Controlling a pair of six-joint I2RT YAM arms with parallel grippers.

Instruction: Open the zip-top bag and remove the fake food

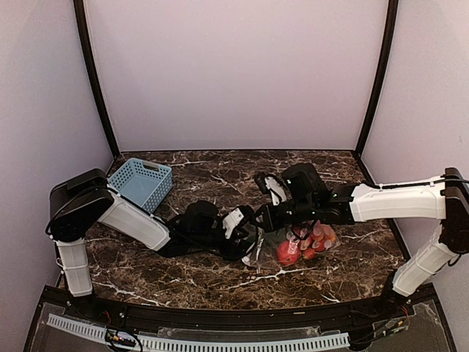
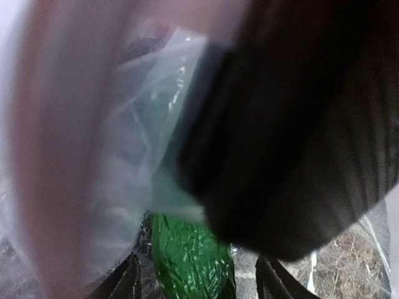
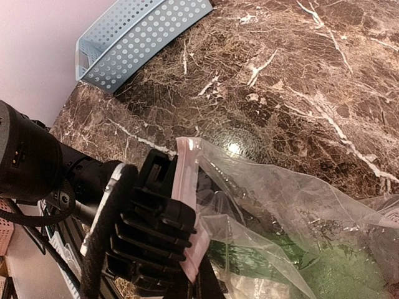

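The zip-top bag (image 1: pixel 258 253) lies at the table's middle front, with red fake food (image 1: pixel 289 253) inside. My right gripper (image 1: pixel 272 218) is shut on its pale pink zip strip (image 3: pixel 187 180); its own fingers (image 3: pixel 202 283) show pinched at the bottom edge. My left gripper (image 1: pixel 245 224) meets the bag's mouth from the left, and its ribbed black finger (image 3: pixel 156 224) lies against the strip. In the left wrist view its jaws stand apart (image 2: pixel 196 274), with a green cucumber (image 2: pixel 187 261) seen through the plastic (image 2: pixel 143 156) between them. The dark blur (image 2: pixel 293 143) is my right gripper.
A blue lattice basket (image 1: pixel 141 183) stands at the back left, also in the right wrist view (image 3: pixel 137 34). Both arms cross the middle of the dark marble table (image 1: pixel 220 176). Lilac walls enclose the table on three sides.
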